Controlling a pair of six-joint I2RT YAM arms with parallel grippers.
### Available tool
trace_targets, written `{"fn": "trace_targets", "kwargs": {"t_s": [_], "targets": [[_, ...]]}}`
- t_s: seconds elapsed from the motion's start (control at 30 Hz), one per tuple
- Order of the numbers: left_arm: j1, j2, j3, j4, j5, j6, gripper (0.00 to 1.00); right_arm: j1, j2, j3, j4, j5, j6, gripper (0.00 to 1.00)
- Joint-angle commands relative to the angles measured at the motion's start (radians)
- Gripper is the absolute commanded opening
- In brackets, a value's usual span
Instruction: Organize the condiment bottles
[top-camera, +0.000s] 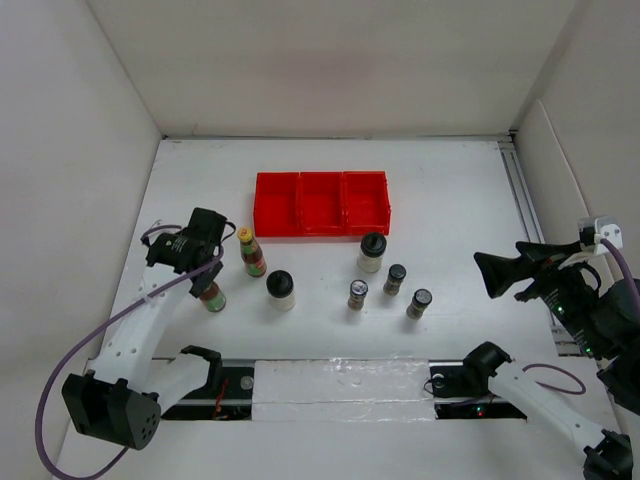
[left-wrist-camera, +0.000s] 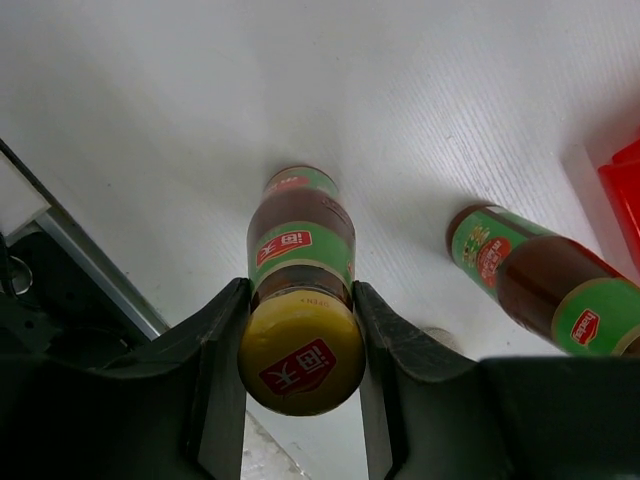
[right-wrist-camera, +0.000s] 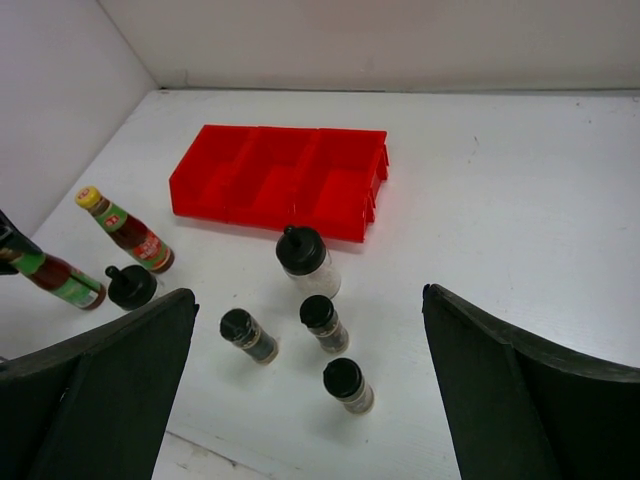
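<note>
Grips a tall yellow-capped bottle (left-wrist-camera: 300, 240) in the left hand (left-wrist-camera: 300, 292), fingers (left-wrist-camera: 215, 340) closed down to the width of the neck and touching it on both sides just under the cap. Points the bottle's long axis straight away from the palm, cap nearest the wrist, base down toward the counter (top-camera: 450, 200). Cannot tell whether the base rests there or hangs just clear. Looks close to upright from above, slightly tilted, near the counter's left edge.

Puts the red tray (top-camera: 320, 231) back and to the right of that hand, with the second tall bottle (top-camera: 252, 254) standing between grip and tray, near the held one but apart from it. Judged from this, calls for a lift and a carry past that neighbour, with the left arm plainly the nearer.

Shows the right hand (top-camera: 490, 273) spread wide and holding nothing, well out at the right edge, nearer the three dark-capped shakers (top-camera: 395, 279) and one squat white jar (top-camera: 372, 251) than the other squat jar (top-camera: 280, 289).

Bears a red badge with white Chinese characters on the yellow cap and again on the green label band, seemingly 海天, though not certain. Repeats a similar badge on the second bottle, with lettering too small to read.
</note>
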Motion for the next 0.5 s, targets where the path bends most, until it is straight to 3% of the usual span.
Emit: {"fn": "trace_targets", "kwargs": {"t_s": [0.0,0.27,0.47], "targets": [[-0.002,-0.051,0.067,-0.023,-0.049,0.057,0.0,0.011,-0.001,0.009,0.055,0.009,-0.01,1.0],[-0.002,-0.042,0.34,-0.005,-0.135,0.209,0.0,0.011,0.026,0.012,0.064,0.006,-0.01,1.0],[-0.002,0.108,0.559,0.014,-0.16,0.315,0.0,0.011,0.049,0.019,0.08,0.0,-0.01,1.0]]}}
